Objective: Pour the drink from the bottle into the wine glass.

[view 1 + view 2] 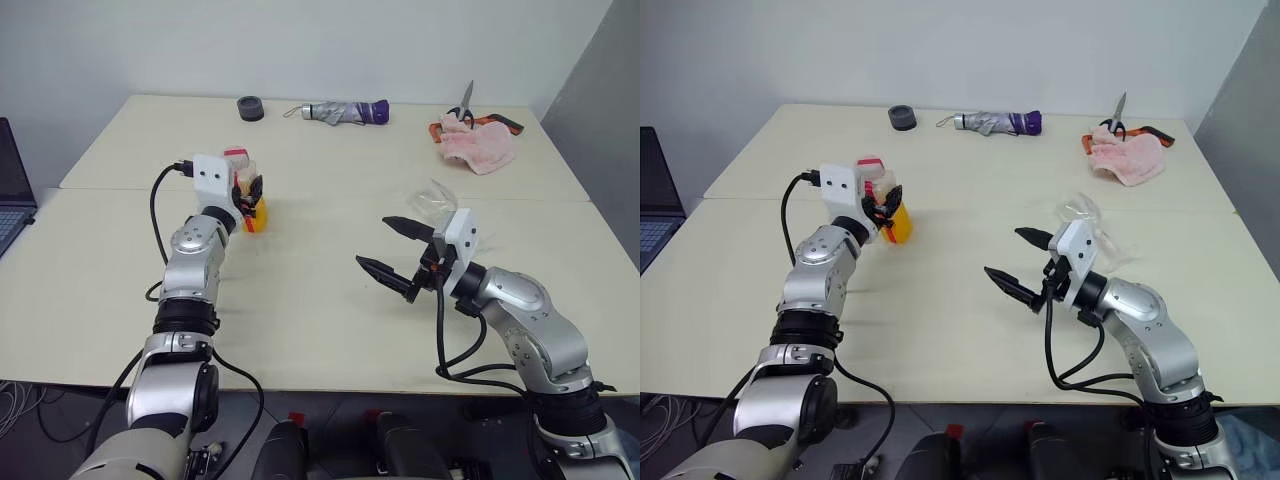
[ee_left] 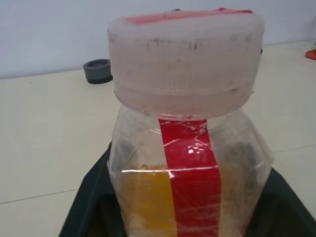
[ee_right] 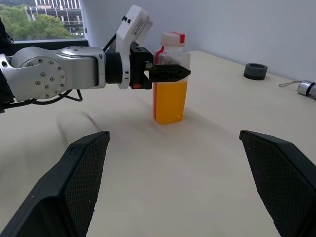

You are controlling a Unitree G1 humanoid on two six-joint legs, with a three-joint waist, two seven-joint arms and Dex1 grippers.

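Cream-coloured worktop, two slabs butted together with a seam running across. Small clear squarish plastic bottle with a red label strip and a white-and-red cap stands upright on the near slab, just by the seam, toward the left edge. Translucent orange-yellow drink fills its lower half or so; the upper part looks clear.

Left gripper reaches forward, level, its black fingers pinched on the bottle's upper body just under the cap. In the left wrist view the bottle sits between the fingers, cap on, red strip facing the camera. Bottle base rests on the worktop.

Right gripper hovers above the near slab, right of centre, pointing toward the left; its two black fingers are spread wide with nothing between them. Well apart from the bottle.

Clear colourless wine glass sits just behind the right wrist, near the seam on the right side; partly hidden by the arm, so whether it is upright I cannot tell.

Along the far edge: dark round cap-like object, folded grey-and-purple umbrella, pink cloth with scissors at the far right corner
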